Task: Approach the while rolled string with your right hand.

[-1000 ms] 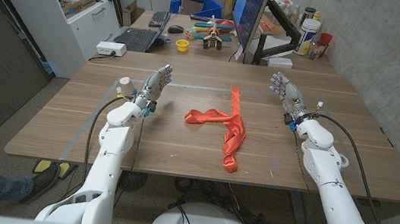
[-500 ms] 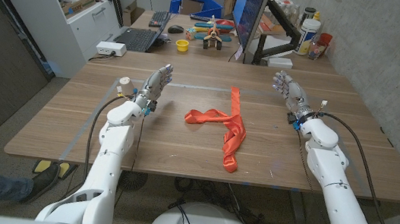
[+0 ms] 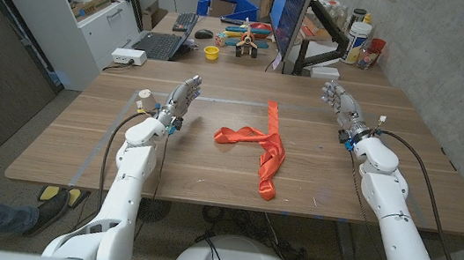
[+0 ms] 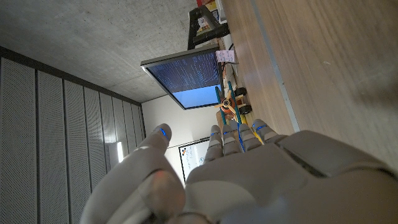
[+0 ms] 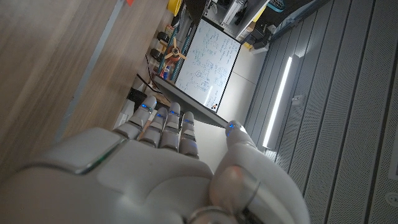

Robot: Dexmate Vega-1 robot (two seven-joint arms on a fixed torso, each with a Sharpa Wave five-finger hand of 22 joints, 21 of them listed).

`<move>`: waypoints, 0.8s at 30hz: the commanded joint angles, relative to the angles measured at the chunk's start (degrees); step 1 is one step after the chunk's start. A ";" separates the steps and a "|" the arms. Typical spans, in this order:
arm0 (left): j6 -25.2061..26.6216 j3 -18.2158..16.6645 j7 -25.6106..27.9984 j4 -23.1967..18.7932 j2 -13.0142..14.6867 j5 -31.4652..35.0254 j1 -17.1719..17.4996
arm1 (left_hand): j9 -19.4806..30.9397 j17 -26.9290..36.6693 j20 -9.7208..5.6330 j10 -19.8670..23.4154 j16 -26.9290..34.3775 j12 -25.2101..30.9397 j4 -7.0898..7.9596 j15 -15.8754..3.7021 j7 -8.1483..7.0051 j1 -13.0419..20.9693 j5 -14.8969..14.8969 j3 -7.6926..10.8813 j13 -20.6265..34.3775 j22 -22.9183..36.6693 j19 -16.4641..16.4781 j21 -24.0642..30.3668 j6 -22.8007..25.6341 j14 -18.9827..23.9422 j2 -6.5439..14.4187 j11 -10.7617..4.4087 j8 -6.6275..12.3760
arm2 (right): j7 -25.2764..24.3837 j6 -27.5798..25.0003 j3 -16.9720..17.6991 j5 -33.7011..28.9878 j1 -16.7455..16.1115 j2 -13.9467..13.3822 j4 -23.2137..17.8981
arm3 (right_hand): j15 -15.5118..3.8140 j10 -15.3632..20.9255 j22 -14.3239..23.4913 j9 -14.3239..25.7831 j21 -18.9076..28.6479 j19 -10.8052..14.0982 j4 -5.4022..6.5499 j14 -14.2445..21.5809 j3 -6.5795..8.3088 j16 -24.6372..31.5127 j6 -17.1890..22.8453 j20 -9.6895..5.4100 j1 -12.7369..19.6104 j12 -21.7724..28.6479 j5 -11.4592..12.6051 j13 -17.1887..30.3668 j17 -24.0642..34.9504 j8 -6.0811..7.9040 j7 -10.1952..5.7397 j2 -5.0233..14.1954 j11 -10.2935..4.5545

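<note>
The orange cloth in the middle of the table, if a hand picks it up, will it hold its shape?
Probably not. The orange cloth lies twisted and creased in limp strips, so it likely droops and trails. It looks thin, so probably light and unlikely to roll.

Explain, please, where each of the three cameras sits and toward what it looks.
Head view: on the head, looking down at the wooden table, orange cloth, both arms.
Left wrist view: behind the left hand, facing the monitor.
Right wrist view: behind the right hand, facing a whiteboard.
Shared: the tabletop and both hands, left, right.
</note>
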 commanded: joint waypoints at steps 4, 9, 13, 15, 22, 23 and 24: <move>0.10 0.08 -0.17 -0.24 -0.26 0.32 0.36 | 0.14 0.12 0.35 0.13 -0.04 0.25 -0.42 -0.02 0.04 0.79 0.18 0.47 -0.08 0.34 -2.41 -0.36 0.71 -0.07 0.58 -0.26 0.50 | -0.09 0.79 1.49 0.35 -1.71 -0.49 -2.35 | -0.04 0.47 0.14 0.13 -0.49 0.81 -0.13 0.48 -0.10 0.24 0.60 -1.05 0.44 0.40 0.07 0.13 0.14 0.45 -0.06 -0.04 -0.08; 0.23 -0.01 -0.09 -0.16 -0.25 0.39 0.49 | 0.14 0.09 0.33 0.14 -0.08 0.24 -0.61 -0.06 0.02 1.12 0.16 0.63 -0.12 0.34 -2.39 -0.50 0.89 -0.07 0.87 -0.42 0.53 | -0.34 0.47 2.00 0.52 -2.37 -0.57 -3.43 | -0.05 0.60 0.14 0.13 -0.60 0.84 -0.17 0.52 -0.15 0.24 0.60 -1.02 0.45 0.44 0.07 0.13 0.14 0.43 -0.08 -0.02 0.00; 0.23 0.02 -0.18 -0.21 -0.25 0.42 0.58 | 0.14 0.07 0.36 0.13 -0.10 0.22 -0.73 -0.09 0.08 1.29 0.13 0.70 -0.14 0.34 -2.35 -0.57 0.94 -0.07 0.98 -0.45 0.53 | -0.27 0.35 2.24 0.61 -2.69 -0.71 -3.98 | -0.10 0.68 0.15 0.13 -0.71 0.90 -0.18 0.53 -0.21 0.22 0.70 -0.99 0.45 0.45 0.06 0.13 0.15 0.44 -0.07 0.03 0.04; 0.27 0.06 -0.15 -0.24 -0.29 0.47 0.60 | 0.14 0.06 0.38 0.17 -0.12 0.23 -0.79 -0.06 0.07 1.38 0.12 0.73 -0.15 0.35 -2.34 -0.62 0.97 -0.09 1.03 -0.40 0.53 | -0.31 0.23 2.32 0.59 -2.83 -0.79 -4.28 | -0.07 0.70 0.15 0.13 -0.75 0.91 -0.19 0.57 -0.23 0.23 0.73 -0.99 0.45 0.45 0.06 0.13 0.15 0.44 -0.02 0.04 0.04; 0.32 0.12 -0.27 0.11 -0.33 0.54 0.55 | 0.14 0.05 0.45 0.22 -0.14 0.24 -0.96 -0.08 0.16 1.61 0.05 0.79 -0.19 0.35 -2.33 -0.77 1.13 -0.07 1.14 -0.17 0.55 | -0.46 0.01 2.75 0.55 -3.34 -1.03 -5.46 | -0.07 0.88 0.16 0.13 -1.02 0.91 -0.24 0.66 -0.36 0.23 0.75 -0.90 0.45 0.49 0.05 0.13 0.16 0.40 -0.08 0.10 -0.19; 0.35 0.11 -0.30 0.14 -0.34 0.52 0.55 | 0.14 0.05 0.47 0.22 -0.15 0.23 -1.00 -0.05 0.25 1.66 0.04 0.79 -0.19 0.35 -2.34 -0.81 1.24 -0.09 1.16 -0.20 0.59 | -0.54 -0.08 2.87 0.60 -3.47 -1.03 -5.72 | -0.11 0.88 0.16 0.13 -1.03 0.93 -0.24 0.66 -0.37 0.23 0.78 -0.92 0.44 0.49 0.05 0.13 0.16 0.41 -0.06 0.11 -0.19; 0.34 0.12 -0.32 0.18 -0.33 0.54 0.55 | 0.14 0.04 0.48 0.21 -0.15 0.23 -1.02 -0.06 0.23 1.68 0.03 0.80 -0.20 0.36 -2.37 -0.84 1.22 -0.08 1.17 -0.21 0.57 | -0.71 -0.28 2.96 0.59 -3.61 -1.02 -6.02 | -0.11 0.90 0.16 0.13 -1.06 0.94 -0.24 0.69 -0.39 0.24 0.76 -0.92 0.43 0.49 0.04 0.13 0.17 0.39 -0.09 0.12 -0.14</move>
